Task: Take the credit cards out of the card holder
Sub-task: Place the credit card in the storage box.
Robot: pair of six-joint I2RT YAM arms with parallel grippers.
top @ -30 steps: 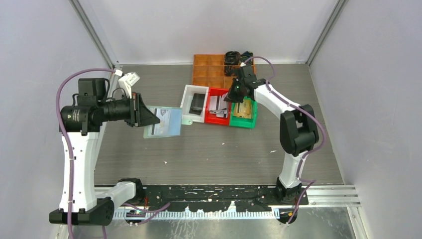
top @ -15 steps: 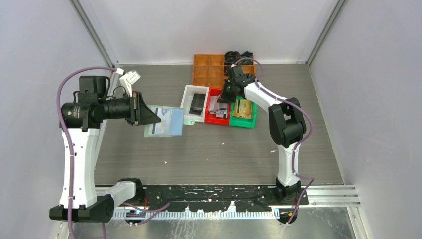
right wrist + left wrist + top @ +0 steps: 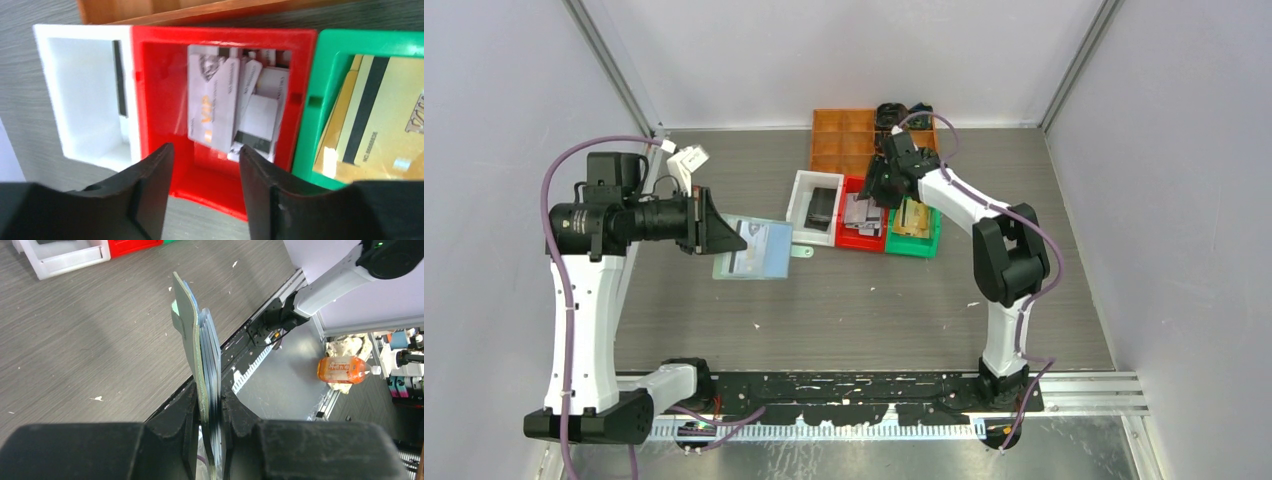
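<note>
The pale sage-green card holder (image 3: 754,247) is held broad side up above the table's left half, with my left gripper (image 3: 724,238) shut on its near edge. In the left wrist view the card holder (image 3: 192,330) stands upright between my fingers (image 3: 187,405), its bluish pockets fanned. My right gripper (image 3: 205,150) is open over the red bin (image 3: 160,100), nothing between its jaws. Silvery-white credit cards (image 3: 212,100) lie in a loose pile in that bin. Gold-tan cards (image 3: 370,115) fill the green bin (image 3: 310,100), and a black card (image 3: 822,205) lies in the white bin (image 3: 802,195).
The three bins stand side by side at the table's back middle. Behind them is the orange compartment tray (image 3: 844,140) with dark fabric bundles (image 3: 894,115) at its right end. Grey walls close in the left, right and back.
My right gripper shifted left from the red-green bin border to over the red bin and went from shut to open. The left arm and the card holder stayed still.
</note>
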